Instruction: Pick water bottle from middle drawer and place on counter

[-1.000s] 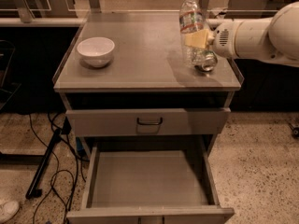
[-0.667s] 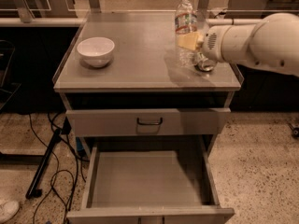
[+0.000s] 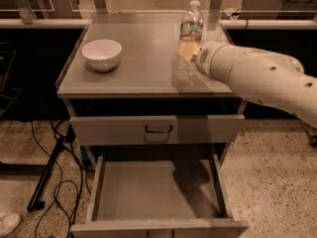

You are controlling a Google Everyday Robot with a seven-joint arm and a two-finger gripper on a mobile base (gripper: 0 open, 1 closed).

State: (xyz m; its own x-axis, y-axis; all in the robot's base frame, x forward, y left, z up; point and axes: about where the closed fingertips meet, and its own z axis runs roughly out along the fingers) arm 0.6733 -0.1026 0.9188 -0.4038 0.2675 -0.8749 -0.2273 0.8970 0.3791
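Note:
The water bottle (image 3: 191, 28), clear with a white cap and a red-banded label, stands upright over the right side of the counter (image 3: 143, 58). My gripper (image 3: 187, 53) is shut on its lower half, and a yellowish finger pad (image 3: 185, 50) shows against the bottle. The thick white arm comes in from the right and hides the rest of the gripper. I cannot tell whether the bottle's base touches the counter. Below, the middle drawer (image 3: 148, 192) is pulled out, with a bare grey floor.
A white bowl (image 3: 101, 53) sits on the counter's left side. A shut drawer front with a dark bar handle (image 3: 158, 129) lies above the open drawer. Cables and a black stand leg (image 3: 47, 177) lie on the speckled floor at left.
The arm has carried the water bottle a little to the left over the counter, and the arm now reaches further across the view. The bowl and the drawers have not moved.

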